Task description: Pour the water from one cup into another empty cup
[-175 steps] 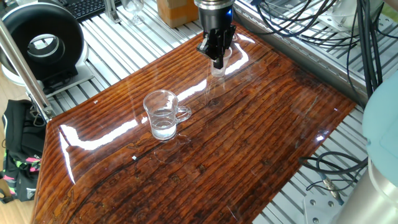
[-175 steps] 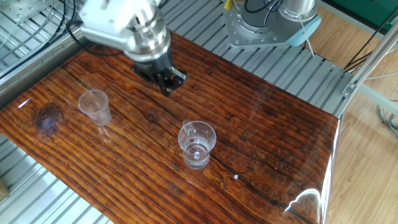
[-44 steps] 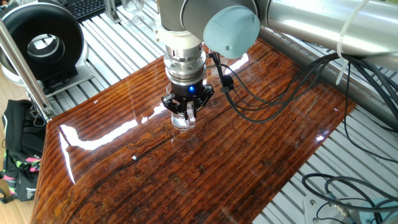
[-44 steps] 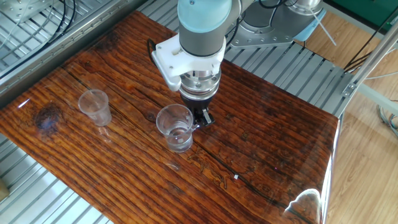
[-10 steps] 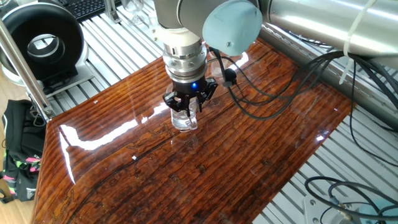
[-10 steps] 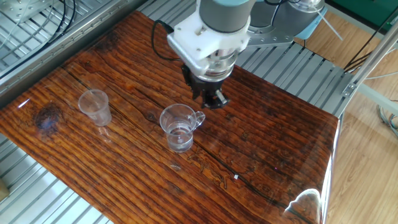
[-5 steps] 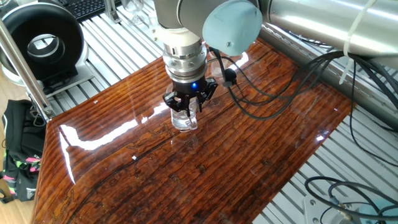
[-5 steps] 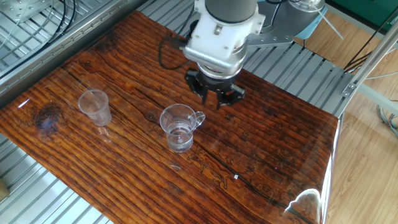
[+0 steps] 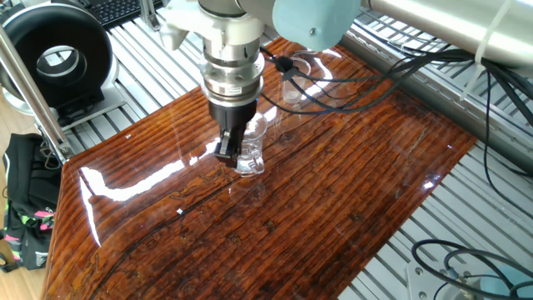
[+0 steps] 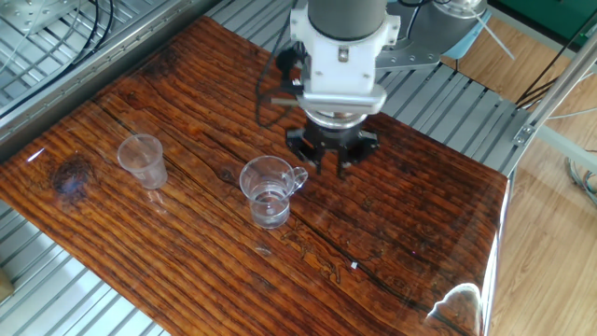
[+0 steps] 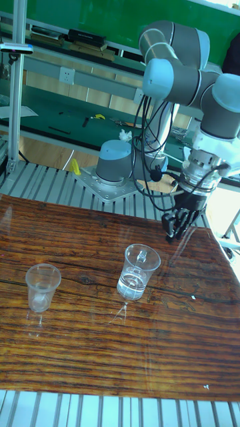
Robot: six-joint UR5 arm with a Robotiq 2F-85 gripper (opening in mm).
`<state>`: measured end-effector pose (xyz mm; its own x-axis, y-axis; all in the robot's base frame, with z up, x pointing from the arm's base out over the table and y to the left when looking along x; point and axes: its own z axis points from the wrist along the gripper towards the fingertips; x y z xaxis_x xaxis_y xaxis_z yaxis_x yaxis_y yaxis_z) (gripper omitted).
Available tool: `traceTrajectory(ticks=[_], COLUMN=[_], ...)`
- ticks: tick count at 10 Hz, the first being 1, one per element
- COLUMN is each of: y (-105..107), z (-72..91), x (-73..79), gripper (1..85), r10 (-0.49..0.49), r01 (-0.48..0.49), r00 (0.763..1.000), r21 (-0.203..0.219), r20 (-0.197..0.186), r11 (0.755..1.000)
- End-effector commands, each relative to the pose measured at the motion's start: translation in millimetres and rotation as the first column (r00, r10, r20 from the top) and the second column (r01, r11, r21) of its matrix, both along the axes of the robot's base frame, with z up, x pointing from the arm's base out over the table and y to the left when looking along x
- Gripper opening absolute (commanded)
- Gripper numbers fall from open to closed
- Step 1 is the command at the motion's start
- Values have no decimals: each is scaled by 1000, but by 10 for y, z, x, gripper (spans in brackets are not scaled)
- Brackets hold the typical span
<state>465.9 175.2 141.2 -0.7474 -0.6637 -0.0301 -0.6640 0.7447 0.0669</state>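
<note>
Now we note that the gripper (image 10: 333,164) has turned about its own axis since half a second ago, while the mug (image 10: 268,189) has not moved on the table (image 10: 420,233). The gripper hangs just beside the mug's handle (image 10: 297,175), above table level and apart from it; its fingers (image 11: 175,225) stand a little apart and hold nothing. We judge this turn to be an alignment of the jaws with the handle before a grasp. The mug stands upright near the table's middle with the water (image 11: 132,285) low in its base. The small empty cup (image 10: 143,160) stands upright well apart from the mug, toward one end. Between them the wood lies bare, so a carry path is open. The table edges (image 11: 120,390) are well clear of both vessels.
</note>
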Motion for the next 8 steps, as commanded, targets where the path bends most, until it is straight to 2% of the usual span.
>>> traceTrajectory(ticks=[1, 2, 4, 5, 6, 7, 8], y=[49, 31, 145, 162, 149, 26, 12], z=[-59, -111, -205, -222, -209, -171, -116], x=[69, 168, 299, 282, 241, 428, 484], gripper=[327, 330, 350, 357, 373, 370, 370], r10=[178, 214, 316, 367, 385, 403, 401], r01=[-178, -214, -318, -369, -386, -400, -397], r00=[984, 976, 946, 928, 921, 909, 906], r21=[11, -4, 17, 21, 20, -48, -59], r20=[15, 35, 66, 60, 51, 106, 133], r11=[984, 977, 948, 929, 922, 915, 916])
